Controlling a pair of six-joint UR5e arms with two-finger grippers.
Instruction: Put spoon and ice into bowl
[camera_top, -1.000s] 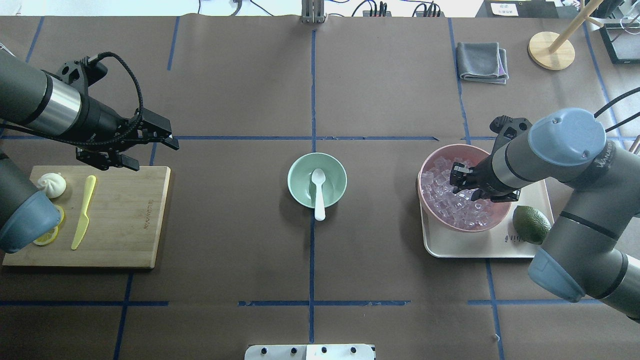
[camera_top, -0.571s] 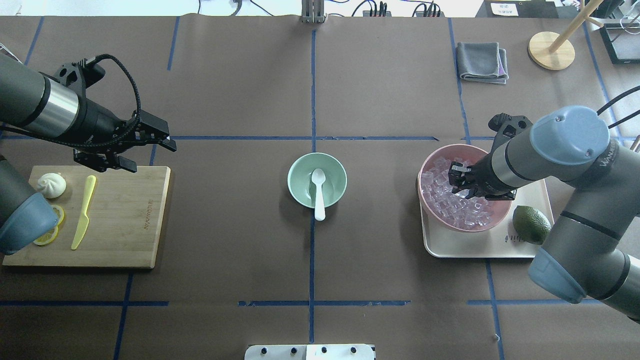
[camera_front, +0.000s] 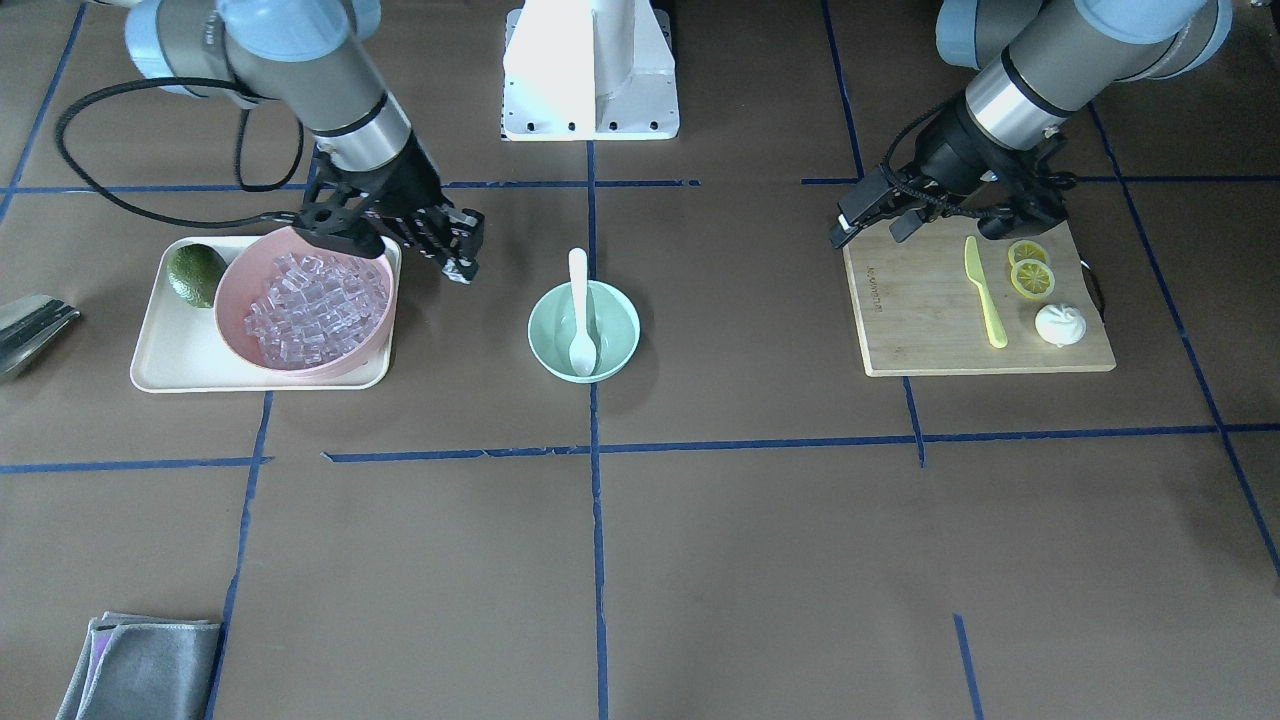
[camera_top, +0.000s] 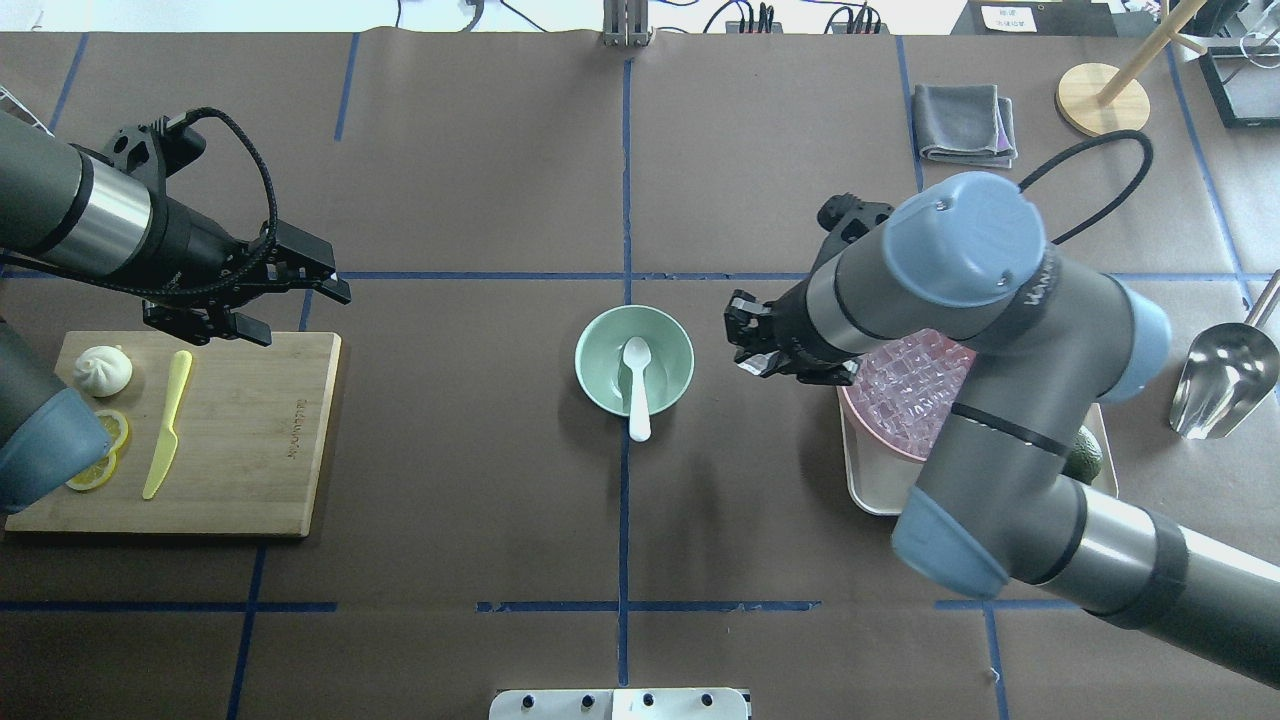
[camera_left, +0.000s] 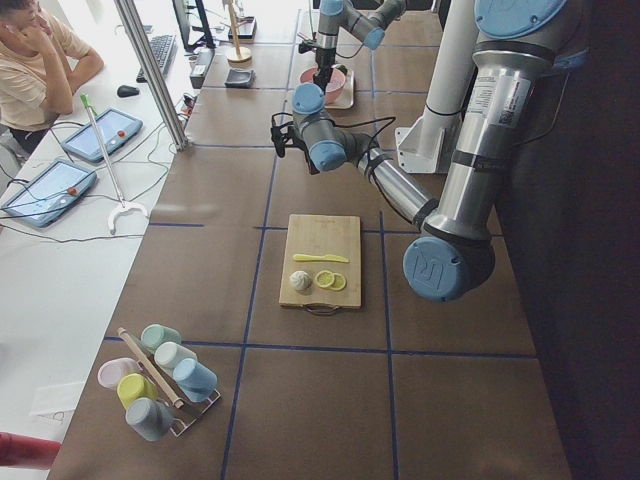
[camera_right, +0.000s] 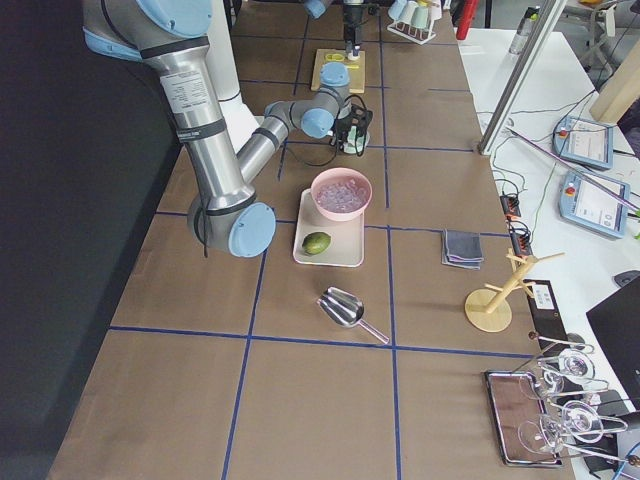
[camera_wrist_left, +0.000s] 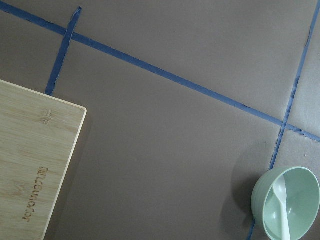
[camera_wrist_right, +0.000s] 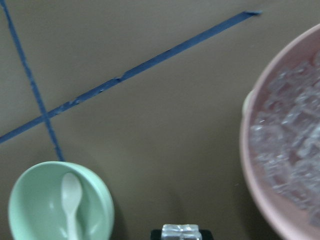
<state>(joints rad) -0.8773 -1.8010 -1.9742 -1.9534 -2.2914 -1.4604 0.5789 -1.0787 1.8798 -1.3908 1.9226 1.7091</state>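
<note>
The mint-green bowl (camera_top: 603, 345) sits at the table's centre. The white spoon (camera_top: 637, 385) lies in it, scoop inside, handle over the near rim. Both show in the front view (bowl (camera_front: 553, 330), spoon (camera_front: 580, 310)), in the left wrist view (bowl (camera_wrist_left: 305, 200)) and in the right wrist view (bowl (camera_wrist_right: 35, 200), spoon (camera_wrist_right: 71, 200)). My right gripper (camera_top: 745, 350) is shut on a clear ice cube (camera_wrist_right: 181, 231) and hangs between the green bowl and the pink bowl (camera_top: 880, 430) of ice cubes (camera_front: 305, 300). My left gripper (camera_top: 305, 315) is open and empty over the cutting board's far right corner.
The pink bowl stands on a cream tray (camera_front: 170, 360) with an avocado (camera_front: 195, 272). The wooden cutting board (camera_top: 250, 430) holds a yellow-green knife (camera_top: 165, 425), lemon slices and a white bun (camera_top: 102, 370). A metal scoop (camera_top: 1225, 380) and a grey cloth (camera_top: 965, 122) lie at the right.
My right gripper has risen out of the pink bowl with an ice cube and moved left towards the green bowl. The left arm has barely moved.
</note>
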